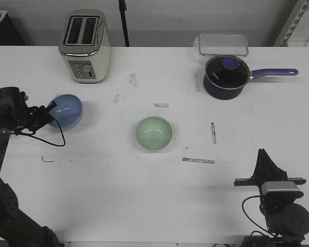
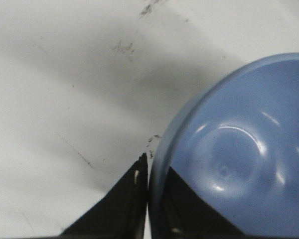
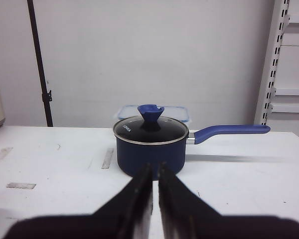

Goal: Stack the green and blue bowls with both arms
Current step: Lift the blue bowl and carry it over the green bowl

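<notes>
The blue bowl (image 1: 66,110) is tilted at the table's left, its rim pinched by my left gripper (image 1: 49,111). In the left wrist view the bowl (image 2: 239,154) fills the frame's right side, with its rim between the two black fingers of the gripper (image 2: 149,172), one finger inside the bowl and one outside. The pale green bowl (image 1: 154,134) sits upright at the table's middle, apart from both arms. My right gripper (image 1: 264,160) rests near the table's front right, shut and empty; in the right wrist view the gripper (image 3: 155,168) points toward the saucepan.
A toaster (image 1: 85,46) stands at the back left. A dark navy saucepan (image 1: 226,76) with glass lid and long handle is at the back right, also in the right wrist view (image 3: 150,144), with a clear lidded container (image 1: 222,43) behind it. Tape strips (image 1: 198,160) mark the table.
</notes>
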Controlling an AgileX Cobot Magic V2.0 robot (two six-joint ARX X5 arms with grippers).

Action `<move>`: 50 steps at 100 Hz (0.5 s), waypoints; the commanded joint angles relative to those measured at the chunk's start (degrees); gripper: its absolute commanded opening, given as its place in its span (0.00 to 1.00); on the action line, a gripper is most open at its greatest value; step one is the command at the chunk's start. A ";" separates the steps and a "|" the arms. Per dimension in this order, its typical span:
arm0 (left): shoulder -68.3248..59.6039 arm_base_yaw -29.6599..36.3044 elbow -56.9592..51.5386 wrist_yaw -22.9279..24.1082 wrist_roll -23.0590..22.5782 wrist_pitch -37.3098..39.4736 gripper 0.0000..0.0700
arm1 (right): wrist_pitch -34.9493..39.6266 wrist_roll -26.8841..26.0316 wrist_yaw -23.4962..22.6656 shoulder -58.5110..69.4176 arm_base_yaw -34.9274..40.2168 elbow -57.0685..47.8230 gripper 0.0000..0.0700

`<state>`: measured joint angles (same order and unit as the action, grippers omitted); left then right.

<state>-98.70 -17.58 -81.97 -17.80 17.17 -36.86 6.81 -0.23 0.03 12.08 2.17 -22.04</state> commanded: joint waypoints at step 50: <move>-0.04 25.38 -13.16 11.28 -0.20 -9.84 0.00 | -0.76 0.09 -0.02 -0.13 0.00 0.00 0.02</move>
<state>-98.19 3.60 -93.17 -9.43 17.15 -46.61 6.79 -0.23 0.03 12.08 2.17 -22.04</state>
